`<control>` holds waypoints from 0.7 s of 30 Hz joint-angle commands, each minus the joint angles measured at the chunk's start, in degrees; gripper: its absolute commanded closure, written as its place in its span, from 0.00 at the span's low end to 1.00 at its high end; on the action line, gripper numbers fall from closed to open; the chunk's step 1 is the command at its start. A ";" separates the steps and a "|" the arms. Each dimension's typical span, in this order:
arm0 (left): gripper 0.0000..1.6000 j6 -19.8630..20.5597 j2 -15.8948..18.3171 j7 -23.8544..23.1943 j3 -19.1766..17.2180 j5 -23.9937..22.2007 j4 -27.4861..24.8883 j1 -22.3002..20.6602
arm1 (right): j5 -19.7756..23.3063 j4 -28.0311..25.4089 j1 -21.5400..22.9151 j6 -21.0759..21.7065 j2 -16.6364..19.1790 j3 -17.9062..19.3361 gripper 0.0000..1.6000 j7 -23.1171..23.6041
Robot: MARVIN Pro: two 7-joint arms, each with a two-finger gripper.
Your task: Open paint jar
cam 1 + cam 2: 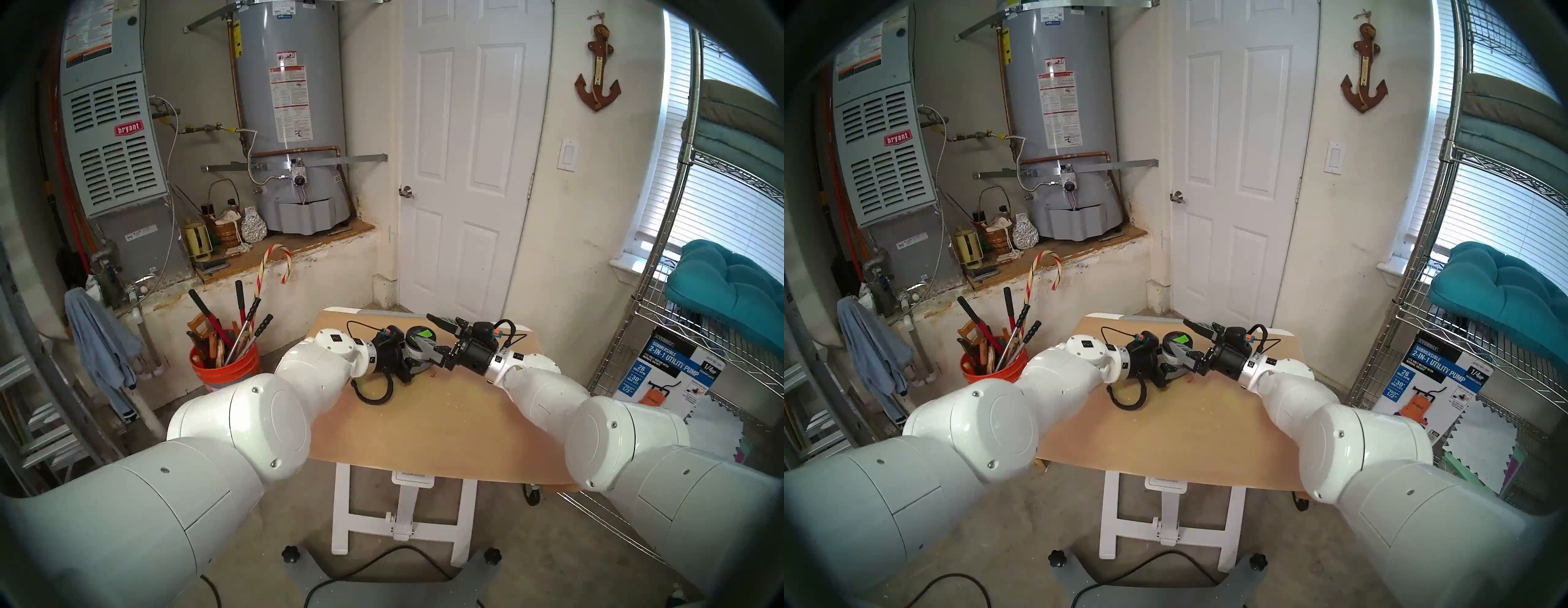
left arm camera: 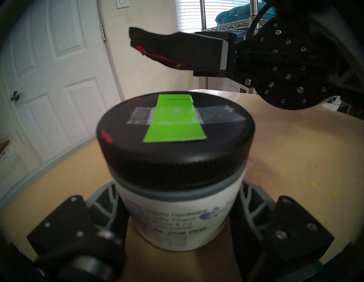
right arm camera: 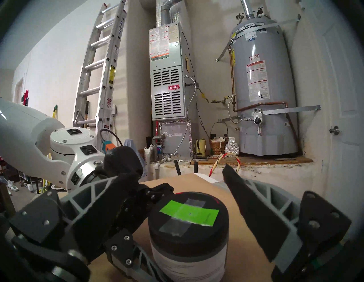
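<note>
The paint jar [image 2: 177,208] rests on the tan table [image 1: 424,424], the left gripper [image 2: 177,222] clamped on its white labelled body, one finger on each side. The left wrist view alone shows this grip head-on, and the black lid [image 2: 173,141] seated on the jar, a green strip [image 2: 174,122] taped across its top. The right gripper [image 3: 199,222] stands with its jaws spread wide around the lid. From the head view, one of its fingers [image 1: 445,325] reaches past the far side of the jar; the right wrist view shows clear space between that finger and the lid. An orange bucket [image 1: 227,365] of tools shows only from the head.
</note>
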 commanded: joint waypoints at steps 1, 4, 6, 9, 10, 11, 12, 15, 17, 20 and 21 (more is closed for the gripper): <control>1.00 0.19 0.66 0.51 0.13 0.26 -0.33 -0.43 | -0.68 -1.10 1.24 -0.01 -0.41 -0.91 0.00 2.37; 1.00 0.29 0.71 0.66 0.11 0.41 -0.33 -0.49 | -1.25 -1.18 1.28 0.05 -0.32 -1.42 0.00 2.24; 1.00 0.37 0.70 0.80 0.07 0.55 -0.33 -0.56 | -1.75 -1.11 1.25 0.28 -0.23 -1.74 0.00 2.03; 1.00 0.41 0.69 0.86 0.05 0.66 -0.31 -0.59 | -2.07 -1.09 1.26 0.34 -0.17 -1.87 0.00 1.89; 1.00 0.43 0.68 0.91 0.04 0.72 -0.30 -0.61 | -2.24 -1.10 1.28 0.36 -0.14 -1.93 0.00 1.83; 1.00 0.44 0.67 0.93 0.03 0.76 -0.29 -0.62 | -2.35 -1.10 1.29 0.37 -0.12 -1.95 0.00 1.78; 1.00 0.46 0.66 0.98 0.01 0.82 -0.28 -0.64 | -2.48 -1.11 1.28 0.35 -0.12 -1.96 0.00 1.74; 1.00 0.51 0.63 1.08 -0.03 0.90 -0.26 -0.68 | -2.65 -1.19 1.30 0.27 -0.17 -1.88 0.00 1.54; 1.00 0.56 0.59 1.15 -0.06 0.98 -0.22 -0.70 | -2.88 -1.18 1.33 0.38 -0.22 -1.89 0.00 1.38; 1.00 0.60 0.51 1.22 -0.11 1.08 -0.16 -0.68 | -3.00 -1.15 1.25 0.48 -0.39 -1.85 0.00 1.29; 1.00 0.62 0.49 1.25 -0.13 1.12 -0.14 -0.69 | -3.07 -1.15 1.19 0.48 -0.44 -1.88 0.00 1.23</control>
